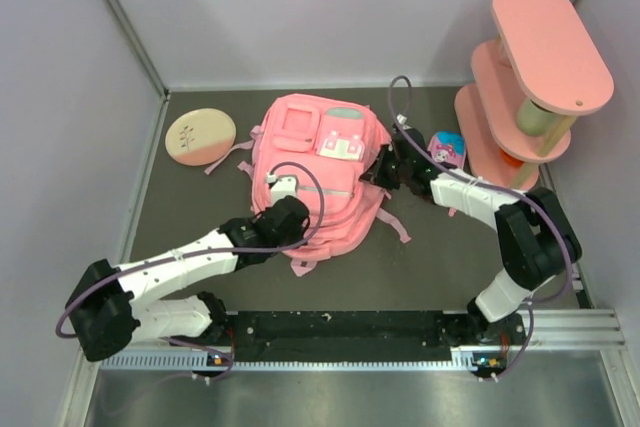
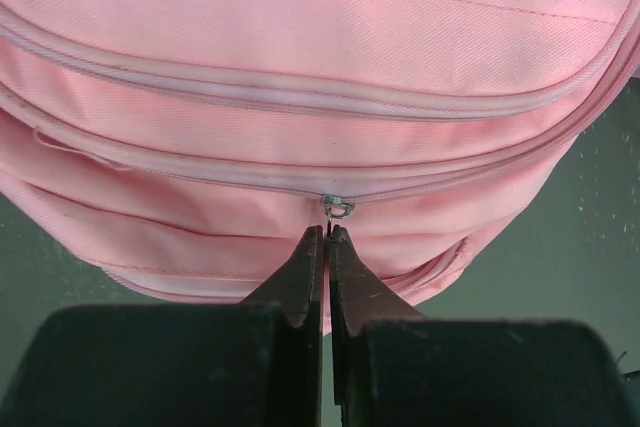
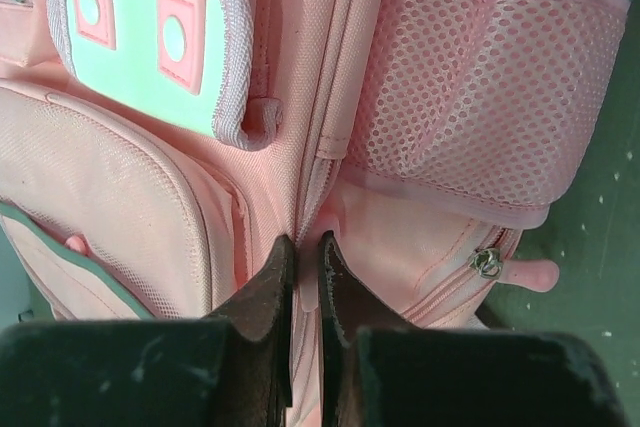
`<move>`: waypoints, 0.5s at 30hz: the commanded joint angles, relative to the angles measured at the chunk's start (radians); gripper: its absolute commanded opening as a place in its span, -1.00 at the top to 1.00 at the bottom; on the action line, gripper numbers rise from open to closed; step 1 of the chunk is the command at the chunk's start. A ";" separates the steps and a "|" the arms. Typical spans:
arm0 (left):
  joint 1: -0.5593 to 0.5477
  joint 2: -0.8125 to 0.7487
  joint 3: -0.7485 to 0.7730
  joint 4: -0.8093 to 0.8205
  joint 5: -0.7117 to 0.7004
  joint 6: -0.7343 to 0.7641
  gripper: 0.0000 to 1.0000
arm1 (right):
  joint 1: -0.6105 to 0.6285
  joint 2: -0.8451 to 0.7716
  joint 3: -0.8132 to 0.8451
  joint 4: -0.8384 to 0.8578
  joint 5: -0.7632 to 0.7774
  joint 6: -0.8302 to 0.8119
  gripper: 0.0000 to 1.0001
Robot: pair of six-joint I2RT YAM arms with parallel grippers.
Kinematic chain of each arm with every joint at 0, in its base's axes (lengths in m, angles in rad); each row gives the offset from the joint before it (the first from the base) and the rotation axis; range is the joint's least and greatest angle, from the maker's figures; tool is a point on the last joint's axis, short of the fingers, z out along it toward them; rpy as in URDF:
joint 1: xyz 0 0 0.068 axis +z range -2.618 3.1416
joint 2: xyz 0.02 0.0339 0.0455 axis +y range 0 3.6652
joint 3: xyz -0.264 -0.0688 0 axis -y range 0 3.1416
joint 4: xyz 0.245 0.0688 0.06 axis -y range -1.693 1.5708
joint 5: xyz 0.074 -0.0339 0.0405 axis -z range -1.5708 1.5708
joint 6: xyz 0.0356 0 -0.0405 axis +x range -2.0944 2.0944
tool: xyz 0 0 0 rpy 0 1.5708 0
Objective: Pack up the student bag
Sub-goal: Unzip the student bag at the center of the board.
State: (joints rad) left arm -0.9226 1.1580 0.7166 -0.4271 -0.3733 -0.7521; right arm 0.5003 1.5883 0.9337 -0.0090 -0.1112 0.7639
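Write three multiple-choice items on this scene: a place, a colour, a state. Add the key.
1. The round disc lies: A) left of the student bag B) on top of the bag C) inside the bag.
2. The student bag is: A) blue B) pink C) green.
3. The left gripper is: A) wide open B) out of view C) shut.
Key:
1 A: it lies on the table, left of the bag.
2 B: pink fabric in every view.
3 C: its fingers meet at the zipper pull.
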 commanded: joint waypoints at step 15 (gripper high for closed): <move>0.022 -0.050 -0.039 0.162 0.185 0.142 1.00 | 0.055 -0.462 -0.295 0.119 -0.047 0.202 -0.17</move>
State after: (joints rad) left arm -0.8936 1.1198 0.6666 -0.3355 -0.2604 -0.6525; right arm 0.4789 1.1614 0.7315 0.0010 -0.1345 0.8059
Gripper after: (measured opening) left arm 0.018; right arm 0.595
